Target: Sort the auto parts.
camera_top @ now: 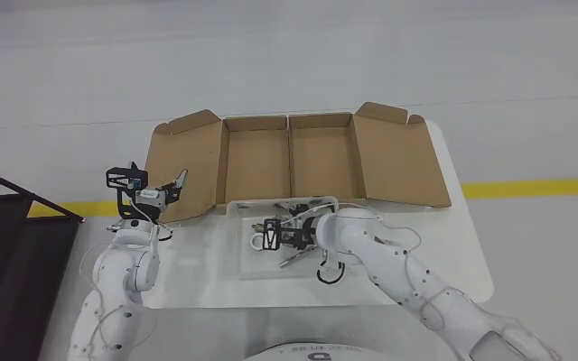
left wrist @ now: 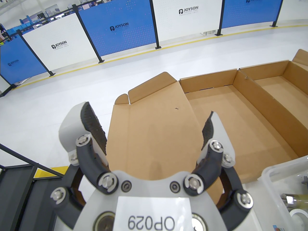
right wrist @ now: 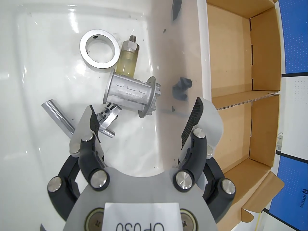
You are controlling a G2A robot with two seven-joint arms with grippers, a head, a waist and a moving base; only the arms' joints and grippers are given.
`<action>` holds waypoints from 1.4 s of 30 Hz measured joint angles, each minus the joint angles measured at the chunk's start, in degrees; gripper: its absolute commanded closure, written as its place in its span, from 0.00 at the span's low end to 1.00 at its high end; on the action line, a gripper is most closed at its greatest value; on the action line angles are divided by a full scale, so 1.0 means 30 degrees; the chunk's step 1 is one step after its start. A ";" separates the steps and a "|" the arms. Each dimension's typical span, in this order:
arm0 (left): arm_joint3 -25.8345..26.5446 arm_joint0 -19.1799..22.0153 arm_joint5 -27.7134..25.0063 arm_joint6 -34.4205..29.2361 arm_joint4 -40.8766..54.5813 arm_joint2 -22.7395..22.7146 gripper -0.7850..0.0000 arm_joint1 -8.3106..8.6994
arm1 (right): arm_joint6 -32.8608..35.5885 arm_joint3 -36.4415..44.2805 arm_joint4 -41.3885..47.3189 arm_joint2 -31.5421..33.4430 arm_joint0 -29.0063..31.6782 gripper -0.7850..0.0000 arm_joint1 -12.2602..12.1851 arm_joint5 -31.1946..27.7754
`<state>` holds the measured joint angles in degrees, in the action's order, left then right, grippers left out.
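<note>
Parts: a ring [right wrist: 99, 49], a yellowish plug [right wrist: 127, 58], a flanged sleeve [right wrist: 131, 93], a rod [right wrist: 57, 115] and a small bracket [right wrist: 109, 115] lie bunched in the tub, toward its wall on the box side.
Tub [camera_top: 248, 262]: clear plastic, on the table [camera_top: 442, 226] just in front of the box.
Box [camera_top: 257, 167]: cardboard, two compartments side by side, flaps spread outward.
Right gripper [right wrist: 144, 106]: over the tub, fingers spread with nothing between them. One fingertip is above the bracket, the other by the tub's wall.
Left gripper [left wrist: 149, 121]: fingers wide apart, holding nothing, raised near the table's left edge, by the box's left flap.
</note>
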<state>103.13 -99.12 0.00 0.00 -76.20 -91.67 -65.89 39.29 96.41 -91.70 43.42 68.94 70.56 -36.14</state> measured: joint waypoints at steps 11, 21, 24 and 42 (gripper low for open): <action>0.0000 0.0000 0.0000 0.0000 0.0000 0.0000 0.00 0.0000 | 0.0313 -0.1302 0.0327 -0.0984 -0.0861 0.12 0.0468 0.0317; 0.0000 0.0000 0.0000 0.0000 0.0000 0.0000 0.00 0.0000 | 0.0687 -0.2260 0.0613 -0.1721 -0.1500 0.15 0.0895 0.0628; 0.0000 0.0000 0.0000 0.0000 0.0000 0.0000 0.00 0.0000 | 0.0677 -0.2488 0.0775 -0.1880 -0.1666 0.14 0.1002 0.0546; 0.0000 0.0000 0.0000 0.0000 0.0000 0.0000 0.00 0.0000 | 0.0916 -0.3555 0.1854 -0.2123 -0.2604 1.00 0.1445 -0.0109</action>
<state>103.13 -99.12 0.00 0.00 -76.20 -91.67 -65.89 42.04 85.75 -86.14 37.05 61.12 74.90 -36.46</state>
